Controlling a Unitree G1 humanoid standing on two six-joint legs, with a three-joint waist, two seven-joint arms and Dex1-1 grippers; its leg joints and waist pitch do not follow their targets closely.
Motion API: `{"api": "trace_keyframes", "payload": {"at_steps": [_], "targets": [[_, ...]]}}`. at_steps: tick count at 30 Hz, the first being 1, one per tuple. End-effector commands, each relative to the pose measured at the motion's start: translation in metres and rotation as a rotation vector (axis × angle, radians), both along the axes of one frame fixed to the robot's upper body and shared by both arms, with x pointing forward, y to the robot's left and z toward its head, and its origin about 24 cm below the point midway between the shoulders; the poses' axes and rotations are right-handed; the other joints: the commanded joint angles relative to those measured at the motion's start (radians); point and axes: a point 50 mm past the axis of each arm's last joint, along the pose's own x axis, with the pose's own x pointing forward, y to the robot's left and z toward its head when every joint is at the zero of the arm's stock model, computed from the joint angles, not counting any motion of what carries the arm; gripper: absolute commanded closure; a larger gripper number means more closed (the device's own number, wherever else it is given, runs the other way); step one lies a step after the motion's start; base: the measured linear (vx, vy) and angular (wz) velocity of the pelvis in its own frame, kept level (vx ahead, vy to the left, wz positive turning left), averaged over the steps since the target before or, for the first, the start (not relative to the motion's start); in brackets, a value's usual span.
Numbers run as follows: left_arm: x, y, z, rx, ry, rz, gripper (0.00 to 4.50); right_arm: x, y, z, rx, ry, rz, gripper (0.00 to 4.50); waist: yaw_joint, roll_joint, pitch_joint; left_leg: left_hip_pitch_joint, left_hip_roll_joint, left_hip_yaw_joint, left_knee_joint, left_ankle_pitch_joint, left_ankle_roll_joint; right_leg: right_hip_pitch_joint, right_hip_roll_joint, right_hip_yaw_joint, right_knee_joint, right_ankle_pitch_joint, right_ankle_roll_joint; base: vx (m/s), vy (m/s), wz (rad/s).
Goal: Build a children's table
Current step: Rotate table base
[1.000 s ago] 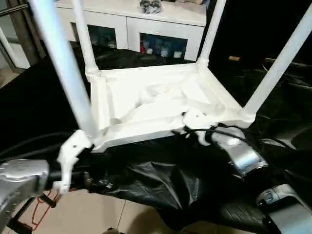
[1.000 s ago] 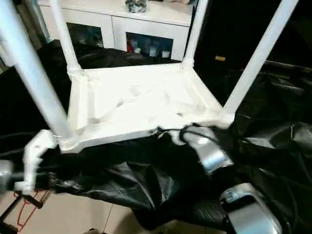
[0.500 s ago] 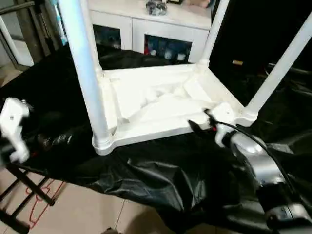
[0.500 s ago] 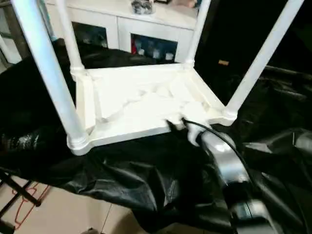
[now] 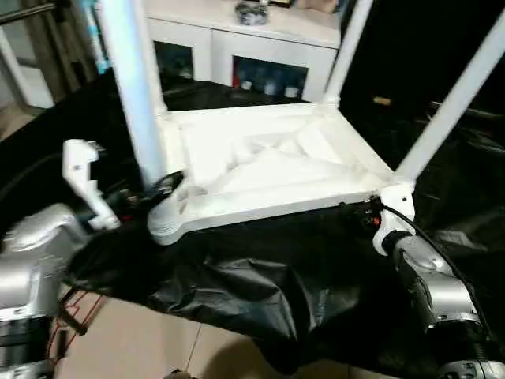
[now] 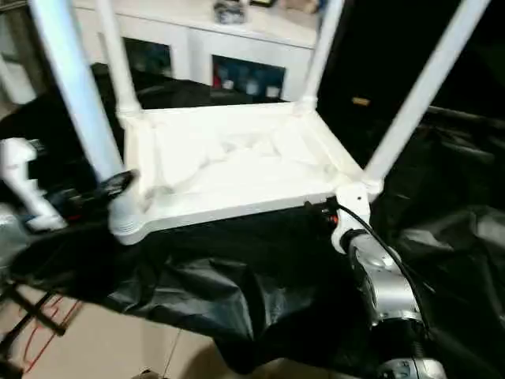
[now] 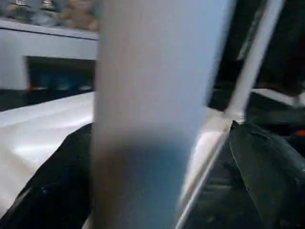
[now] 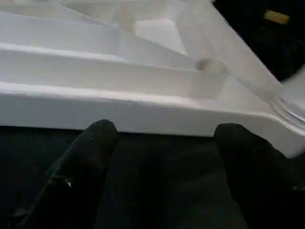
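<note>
The white tabletop (image 5: pixel 268 166) lies upside down on a black sheet, ribbed underside up, with all four white legs standing in its corner sockets. My left gripper (image 5: pixel 166 188) is at the foot of the near-left leg (image 5: pixel 134 95). In the left wrist view that leg (image 7: pixel 152 95) stands between the open black fingers (image 7: pixel 57 191). My right gripper (image 5: pixel 364 215) is open just in front of the near-right corner, below the near-right leg (image 5: pixel 454 103). In the right wrist view its fingers (image 8: pixel 95 148) point at the tabletop's rim (image 8: pixel 119 112), a short way off it.
The black sheet (image 5: pixel 260 268) covers the work surface and hangs over its front edge above a tiled floor (image 5: pixel 158 339). A white cabinet (image 5: pixel 260 39) with glass doors stands behind the table. A folding stand's legs and a red cable (image 6: pixel 31 328) show at the lower left.
My left arm has come in from the left edge, and its gripper is now around the near-left leg's foot. My right gripper has slid right along the front rim to the near-right corner.
</note>
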Motion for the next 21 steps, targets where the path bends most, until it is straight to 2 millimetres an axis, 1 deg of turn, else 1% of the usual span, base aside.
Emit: {"api": "trace_keyframes", "payload": {"at_steps": [1, 2, 3, 4, 5, 6, 7, 8, 9, 10, 11, 12, 13, 14, 15, 16, 17, 18, 19, 20, 21], "targets": [[0.003, -0.012, 0.000, 0.002, -0.003, -0.059, 0.00, 0.002, -0.006, 0.003, -0.028, 0.002, -0.025, 0.81, 0.002, -0.004, -0.062, 0.010, 0.014, -0.005, -0.073, -0.297, -0.040, 0.038, -0.060, 0.044, -0.080, -0.310, -0.127, 0.000, 0.000, 0.00], [0.006, -0.018, -0.005, 0.008, 0.006, -0.073, 0.00, 0.004, -0.006, 0.001, -0.040, 0.012, -0.025, 0.81, 0.006, -0.012, -0.060, 0.012, 0.014, -0.003, -0.071, -0.268, -0.022, 0.036, -0.064, 0.044, -0.079, -0.338, -0.118, 0.000, 0.000, 0.00], [0.007, -0.023, -0.007, 0.018, 0.008, -0.087, 0.00, 0.005, -0.005, 0.000, -0.048, 0.019, -0.026, 0.81, 0.005, -0.008, -0.060, 0.012, 0.014, -0.002, -0.070, -0.264, -0.023, 0.034, -0.063, 0.045, -0.081, -0.337, -0.118, 0.000, 0.000, 0.00], [0.007, -0.024, -0.008, 0.021, 0.008, -0.091, 0.00, 0.006, -0.005, 0.000, -0.050, 0.021, -0.026, 0.81, 0.004, -0.006, -0.060, 0.012, 0.017, -0.003, -0.072, -0.260, -0.027, 0.033, -0.063, 0.044, -0.081, -0.322, -0.121, 0.000, 0.000, 0.00], [0.007, -0.031, -0.010, 0.017, 0.015, -0.123, 0.00, 0.008, -0.004, -0.002, -0.060, 0.028, -0.029, 0.81, 0.005, -0.006, -0.059, 0.015, 0.019, -0.003, -0.073, -0.267, -0.030, 0.032, -0.062, 0.043, -0.081, -0.317, -0.122, 0.000, 0.000, 0.00], [0.006, -0.035, -0.011, 0.012, 0.019, -0.145, 0.00, 0.009, -0.004, -0.003, -0.067, 0.034, -0.032, 0.81, 0.005, -0.010, -0.060, 0.016, 0.019, -0.003, -0.073, -0.269, -0.033, 0.032, -0.062, 0.042, -0.078, -0.308, -0.128, 0.000, 0.000, 0.00], [0.001, -0.044, -0.009, -0.010, 0.026, -0.191, 0.00, 0.013, -0.003, -0.005, -0.082, 0.048, -0.046, 0.81, 0.008, -0.014, -0.060, 0.016, 0.019, -0.003, -0.074, -0.271, -0.033, 0.032, -0.063, 0.042, -0.078, -0.308, -0.129, 0.000, 0.000, 0.00], [-0.003, -0.051, -0.007, -0.027, 0.031, -0.224, 0.00, 0.016, -0.003, -0.007, -0.093, 0.059, -0.056, 0.81, 0.009, -0.010, -0.059, 0.018, 0.020, -0.002, -0.072, -0.282, -0.043, 0.030, -0.065, 0.042, -0.075, -0.311, -0.142, 0.000, 0.000, 0.00], [-0.009, -0.055, -0.005, -0.037, 0.039, -0.257, 0.00, 0.018, -0.001, -0.010, -0.107, 0.072, -0.061, 0.81, 0.014, -0.011, -0.058, 0.019, 0.020, -0.002, -0.073, -0.288, -0.042, 0.030, -0.065, 0.042, -0.078, -0.314, -0.141, 0.000, 0.000, 0.00], [-0.014, -0.058, -0.004, -0.043, 0.046, -0.281, 0.00, 0.020, 0.001, -0.012, -0.118, 0.083, -0.063, 0.81, 0.015, -0.013, -0.059, 0.015, 0.022, -0.003, -0.073, -0.284, -0.048, 0.033, -0.069, 0.042, -0.071, -0.304, -0.149, 0.000, 0.000, 0.00], [-0.019, -0.059, -0.004, -0.044, 0.060, -0.305, 0.00, 0.021, 0.004, -0.015, -0.125, 0.099, -0.056, 0.81, 0.017, -0.024, -0.060, 0.012, 0.021, -0.002, -0.073, -0.276, -0.046, 0.035, -0.068, 0.042, -0.071, -0.300, -0.148, 0.000, 0.000, 0.00], [-0.023, -0.060, -0.004, -0.044, 0.070, -0.323, 0.00, 0.023, 0.006, -0.017, -0.130, 0.112, -0.051, 0.81, 0.020, -0.017, -0.059, 0.014, 0.020, 0.000, -0.071, -0.267, -0.046, 0.031, -0.065, 0.044, -0.069, -0.280, -0.146, 0.000, 0.000, 0.00], [-0.027, -0.062, -0.003, -0.042, 0.076, -0.344, 0.00, 0.024, 0.009, -0.019, -0.132, 0.121, -0.043, 0.81, 0.020, -0.017, -0.059, 0.014, 0.020, 0.000, -0.071, -0.267, -0.046, 0.031, -0.065, 0.044, -0.069, -0.280, -0.146, 0.000, 0.000, 0.00], [-0.035, -0.065, -0.001, -0.034, 0.087, -0.386, 0.00, 0.025, 0.016, -0.025, -0.139, 0.146, -0.022, 0.81, 0.022, -0.030, -0.061, 0.012, 0.020, -0.002, -0.073, -0.266, -0.046, 0.036, -0.068, 0.042, -0.064, -0.288, -0.143, 0.000, 0.000, 0.00], [-0.039, -0.066, 0.002, -0.030, 0.087, -0.410, 0.00, 0.027, 0.022, -0.028, -0.137, 0.157, -0.006, 0.81, 0.020, -0.052, -0.057, 0.005, 0.019, 0.000, -0.075, -0.265, -0.041, 0.037, -0.066, 0.040, -0.071, -0.307, -0.134, 0.000, 0.000, 0.00], [-0.039, -0.066, 0.002, -0.030, 0.087, -0.410, 0.00, 0.027, 0.022, -0.028, -0.137, 0.157, -0.006, 0.81, 0.021, -0.037, -0.057, 0.010, 0.021, -0.004, -0.076, -0.272, -0.051, 0.035, -0.069, 0.041, -0.069, -0.322, -0.132, 0.000, 0.000, 0.00], [-0.041, -0.068, 0.004, -0.030, 0.086, -0.421, 0.00, 0.028, 0.025, -0.029, -0.134, 0.159, -0.001, 0.81, 0.018, -0.043, -0.053, 0.013, 0.022, -0.002, -0.077, -0.287, -0.059, 0.029, -0.063, 0.040, -0.072, -0.325, -0.122, 0.000, 0.000, 0.00], [-0.043, -0.071, 0.006, -0.042, 0.089, -0.436, 0.00, 0.029, 0.028, -0.029, -0.116, 0.161, 0.009, 0.81, 0.018, -0.037, -0.052, 0.015, 0.023, -0.005, -0.078, -0.302, -0.067, 0.029, -0.064, 0.039, -0.069, -0.333, -0.121, 0.000, 0.000, 0.00], [-0.044, -0.072, 0.007, -0.047, 0.090, -0.441, 0.00, 0.030, 0.029, -0.030, -0.109, 0.161, 0.012, 0.81, 0.016, -0.038, -0.055, 0.016, 0.023, -0.005, -0.078, -0.312, -0.072, 0.030, -0.065, 0.039, -0.068, -0.333, -0.123, 0.000, 0.000, 0.00], [-0.051, -0.081, 0.011, -0.078, 0.105, -0.495, 0.00, 0.032, 0.034, -0.029, -0.086, 0.154, 0.020, 0.81, 0.019, -0.003, -0.054, 0.019, 0.022, -0.009, -0.079, -0.336, -0.090, 0.028, -0.066, 0.041, -0.064, -0.322, -0.126, 0.000, 0.000, 0.00], [-0.056, -0.092, 0.015, -0.111, 0.117, -0.556, 0.00, 0.034, 0.039, -0.028, -0.074, 0.144, 0.029, 0.81, 0.012, 0.008, -0.056, 0.021, 0.022, -0.008, -0.077, -0.349, -0.100, 0.026, -0.062, 0.042, -0.064, -0.294, -0.133, 0.000, 0.000, 0.00]]}}
